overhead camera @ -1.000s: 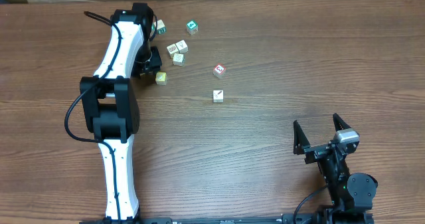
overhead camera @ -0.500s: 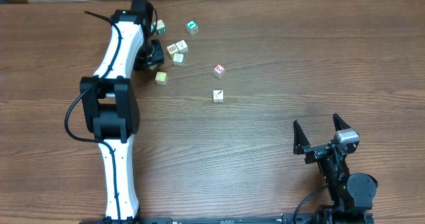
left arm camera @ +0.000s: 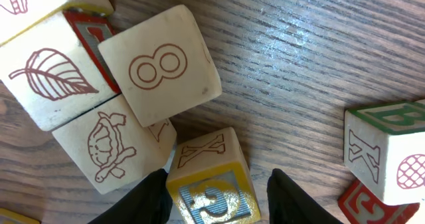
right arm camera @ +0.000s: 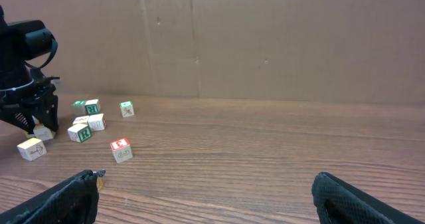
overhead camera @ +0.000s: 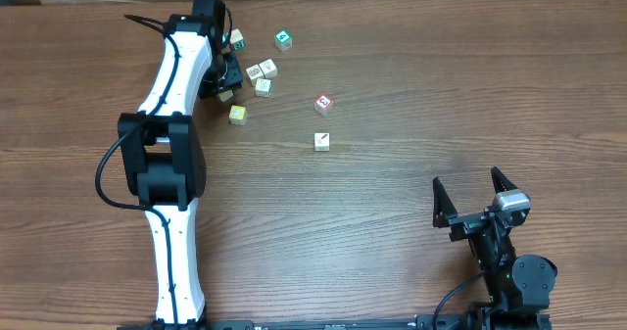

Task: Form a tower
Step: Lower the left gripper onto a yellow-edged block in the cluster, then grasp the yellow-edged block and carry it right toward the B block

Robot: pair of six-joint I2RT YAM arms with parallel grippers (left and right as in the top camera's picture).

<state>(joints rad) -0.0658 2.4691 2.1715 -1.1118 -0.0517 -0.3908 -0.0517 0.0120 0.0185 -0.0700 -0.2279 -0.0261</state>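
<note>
Tower: none stands yet, so nearly all the work is left. On the wooden table [overhead camera: 392,242], the white left arm [overhead camera: 176,85] reaches to the far left corner. Several small picture cubes [overhead camera: 263,71] lie loose there, some touching, two well apart, none stacked as far as I can tell. The right gripper [overhead camera: 465,178] rests near the front right, jaws wide apart and empty. The left gripper [left arm camera: 216,194] straddles one yellow-edged cube [left arm camera: 206,159]; whether it grips, I cannot tell.
</note>
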